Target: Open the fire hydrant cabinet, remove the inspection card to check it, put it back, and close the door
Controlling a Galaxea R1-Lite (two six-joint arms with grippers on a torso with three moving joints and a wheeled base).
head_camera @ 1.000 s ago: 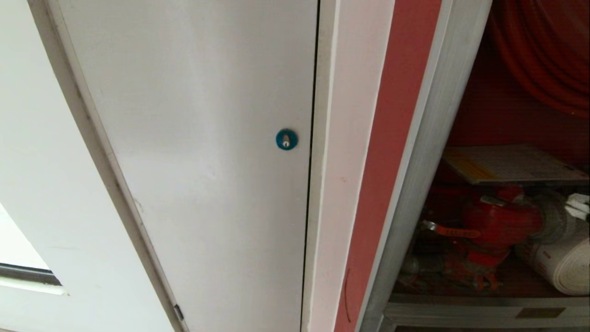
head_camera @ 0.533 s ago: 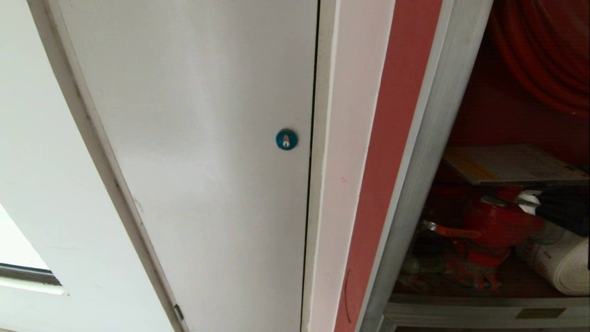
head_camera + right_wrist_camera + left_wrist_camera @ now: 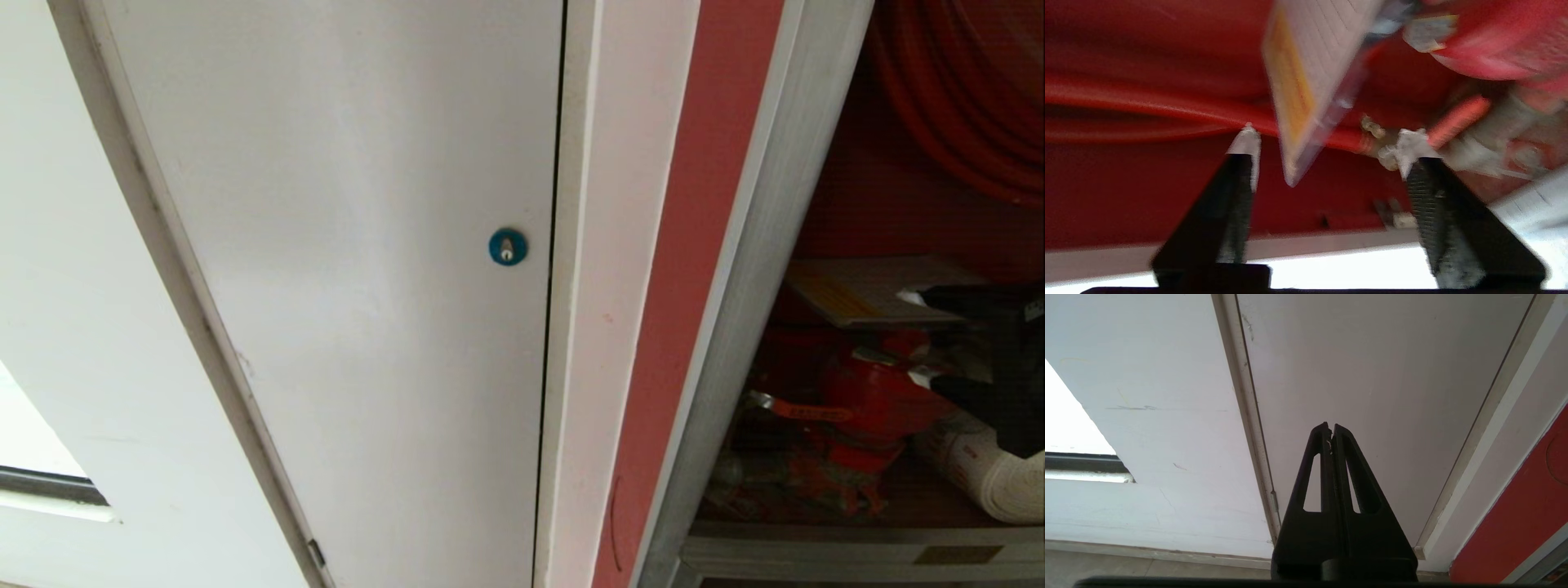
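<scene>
One inspection card [image 3: 865, 294] is lying nearly flat inside the open fire hydrant cabinet [image 3: 739, 269], above the single red valve [image 3: 873, 392], its long axis running across the opening and its yellow band facing the silver frame. The right claw [image 3: 918, 336] is reaching in from the right with fingers spread wide, gripping nothing, one above and one below the card's near edge. One white rolled hose [image 3: 992, 482] is sitting beneath it. The left claw [image 3: 1331, 430] is hanging closed before the white panel [image 3: 351, 245].
</scene>
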